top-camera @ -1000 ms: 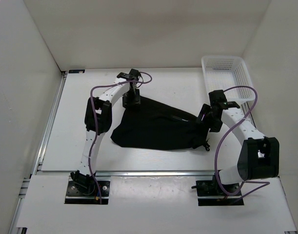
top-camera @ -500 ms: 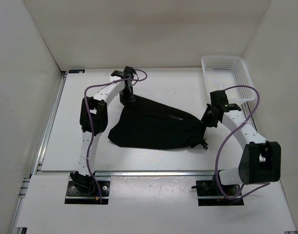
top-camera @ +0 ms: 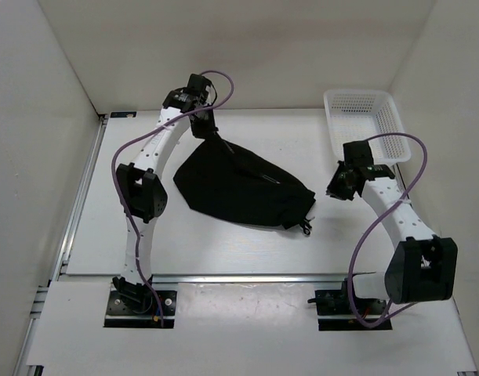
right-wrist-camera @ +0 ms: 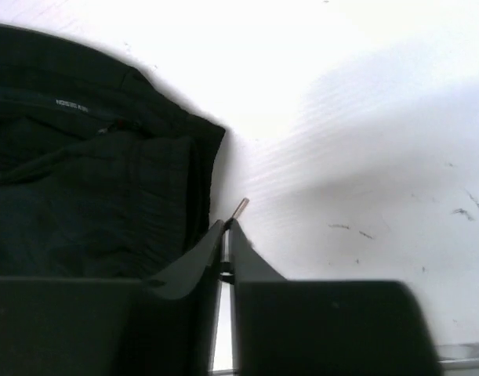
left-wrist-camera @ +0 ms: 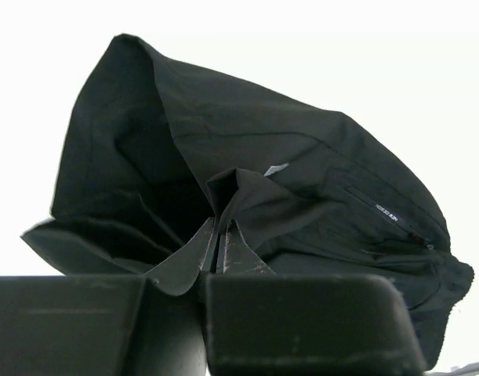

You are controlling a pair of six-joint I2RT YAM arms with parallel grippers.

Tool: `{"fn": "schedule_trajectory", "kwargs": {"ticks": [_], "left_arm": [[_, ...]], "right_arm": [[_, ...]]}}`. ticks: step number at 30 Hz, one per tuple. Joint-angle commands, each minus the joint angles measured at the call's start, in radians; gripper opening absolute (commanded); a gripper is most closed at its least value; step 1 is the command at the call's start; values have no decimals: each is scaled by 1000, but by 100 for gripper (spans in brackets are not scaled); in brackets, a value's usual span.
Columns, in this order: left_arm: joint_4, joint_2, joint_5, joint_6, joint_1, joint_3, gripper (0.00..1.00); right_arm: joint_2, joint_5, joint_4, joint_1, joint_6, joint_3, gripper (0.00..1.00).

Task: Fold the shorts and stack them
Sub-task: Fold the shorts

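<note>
The left tool [left-wrist-camera: 221,235] grips the shorts [top-camera: 243,188] at their 11 o'clock edge. The right tool [right-wrist-camera: 226,229], at 3 o'clock, is closed on nothing. Folding looks barely begun, stacking undone.

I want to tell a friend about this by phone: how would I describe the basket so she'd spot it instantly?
Find the white table, then look to its far right corner, just beyond the right gripper. The basket there is white with mesh walls, open-topped and empty, unlike the soft black shorts mid-table.
</note>
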Motion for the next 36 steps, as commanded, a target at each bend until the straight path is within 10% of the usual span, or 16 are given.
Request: {"fn": "schedule_trajectory", "kwargs": {"ticks": [1,6,8,9,12,16,25,27,31,36], "left_arm": [[-21,46,51,6,18,42,11],[-12,56,51,6,40,-15,11],[-12,56,51,6,72,-36,29],[-12,65,51,15,81,-36,62],[-24,65,8,24,106,-78,100],[44,-12,-42,76,147,-260,100],[149,-12,69,115,182,-500,100],[149,16,115,103,173,-500,94],[160,-6,137,61,173,-555,15],[189,-209,97,-5,173,-757,10]], "right_arm": [[66,-115,30,-3,-75,69,29],[114,-319,170,-3,-65,1,58],[139,-376,202,-3,-45,-11,60],[161,-399,211,9,-45,-22,62],[172,-400,211,20,-36,-31,77],[120,-369,170,40,-36,-72,96],[111,-430,234,95,10,-161,94],[139,-414,247,127,21,-135,87],[223,-378,265,181,32,-112,60],[232,-344,248,203,-2,-140,5]]}}
